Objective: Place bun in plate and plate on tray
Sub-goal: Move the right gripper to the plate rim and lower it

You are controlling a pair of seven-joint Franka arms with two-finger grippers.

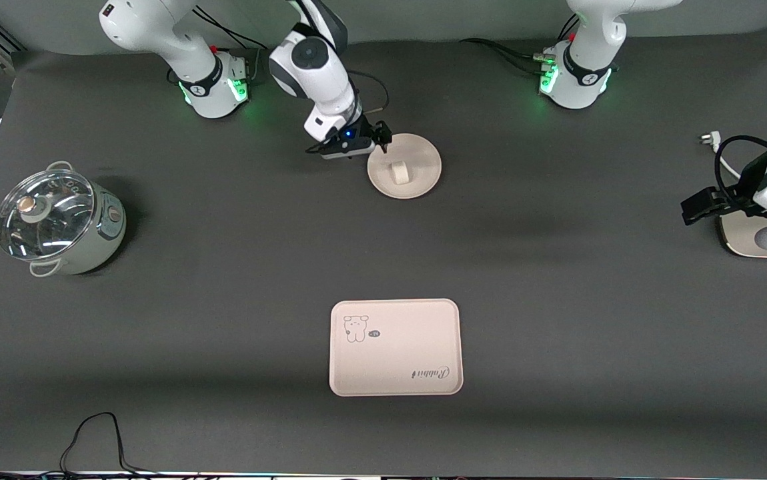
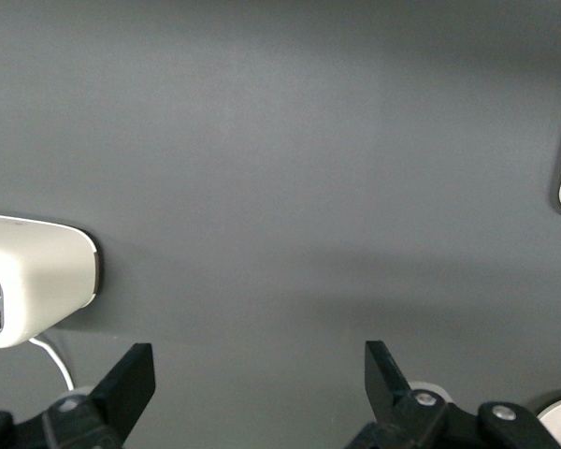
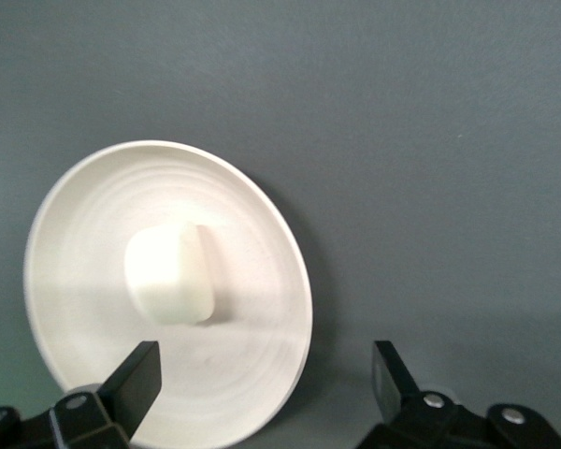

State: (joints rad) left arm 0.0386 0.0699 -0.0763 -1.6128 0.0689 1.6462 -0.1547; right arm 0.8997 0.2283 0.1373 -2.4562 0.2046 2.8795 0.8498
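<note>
The bun point(image 1: 398, 173) lies in the middle of the round cream plate point(image 1: 417, 159), which rests on the table near the robots' bases. My right gripper point(image 1: 381, 138) is open at the plate's rim, on the side toward the right arm's end. In the right wrist view the bun point(image 3: 168, 274) sits on the plate point(image 3: 252, 281), and the open gripper point(image 3: 262, 374) straddles the rim, one finger over the plate and one over the table. The tray point(image 1: 395, 360) lies empty, nearer the front camera. My left gripper point(image 1: 695, 207) waits open over bare table point(image 2: 257, 374).
A white pot with a glass lid point(image 1: 57, 220) stands toward the right arm's end of the table. A white toaster stands near the left gripper. A white plug and black cable point(image 1: 709, 139) lie at the left arm's end.
</note>
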